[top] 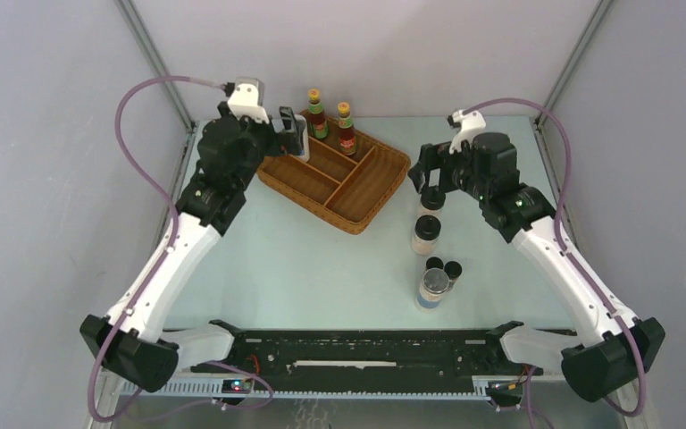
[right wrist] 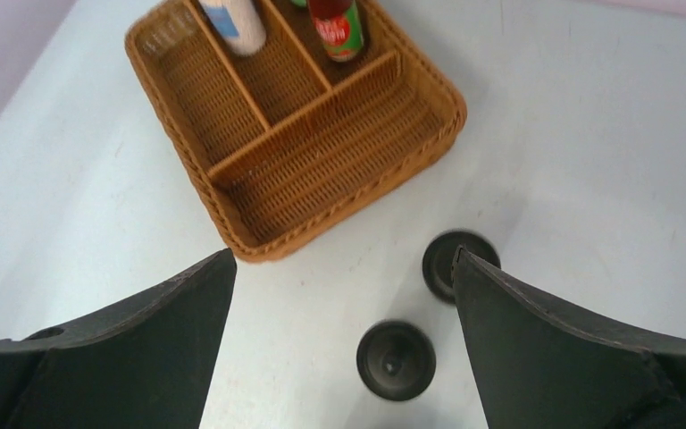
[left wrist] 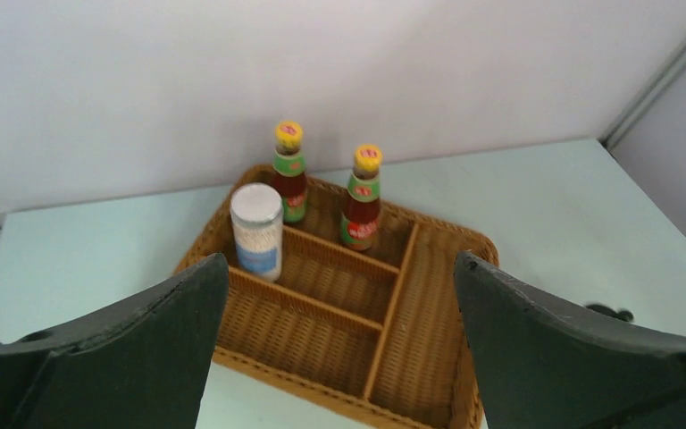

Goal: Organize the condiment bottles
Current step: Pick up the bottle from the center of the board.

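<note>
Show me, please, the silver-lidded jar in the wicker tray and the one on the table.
Jar in the tray (left wrist: pixel 257 239): left wrist view, on its mid-body.
Jar on the table (top: pixel 434 284): top external view, on its silver lid.

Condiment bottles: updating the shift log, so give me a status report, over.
Left gripper open, empty, by wicker tray. Right gripper open, empty, over the shakers. Two sauce bottles and one jar in tray; five bottles on the table. Path clear.

2 end effectors (left wrist: pixel 339 257) (right wrist: pixel 343 252) agape, apparently empty
</note>
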